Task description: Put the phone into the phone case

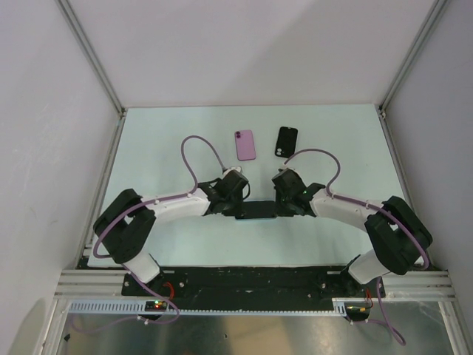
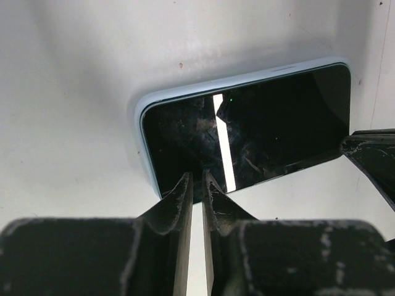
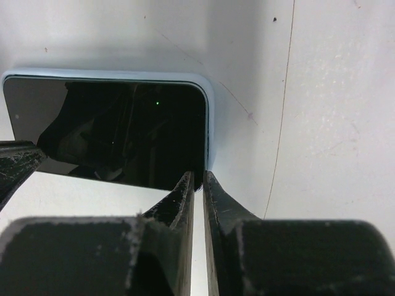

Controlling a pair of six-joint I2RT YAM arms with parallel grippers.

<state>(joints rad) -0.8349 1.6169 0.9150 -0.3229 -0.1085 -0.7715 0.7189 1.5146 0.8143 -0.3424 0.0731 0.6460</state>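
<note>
phone [image 1: 256,211] screen-up, near centre of table [image 1: 162,148], between both arms, pale blue case rim [image 2: 143,108] around it. left gripper [image 2: 196,180], right gripper [image 3: 197,179] nearly closed, holding nothing, tips at near edge. risk: uneven press tilts phone, corner unseats; tips skid on glass.

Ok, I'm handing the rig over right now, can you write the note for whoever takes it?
Left gripper: nearly shut, tips at the phone's near edge, nothing between them.
Right gripper: the same, at its other end.
Phone lies screen up between the arms, blue case rim around it.
Done: phone looks in. Left: confirm it is fully seated; unclear here.
A pink item and a black item lie farther back.
</note>
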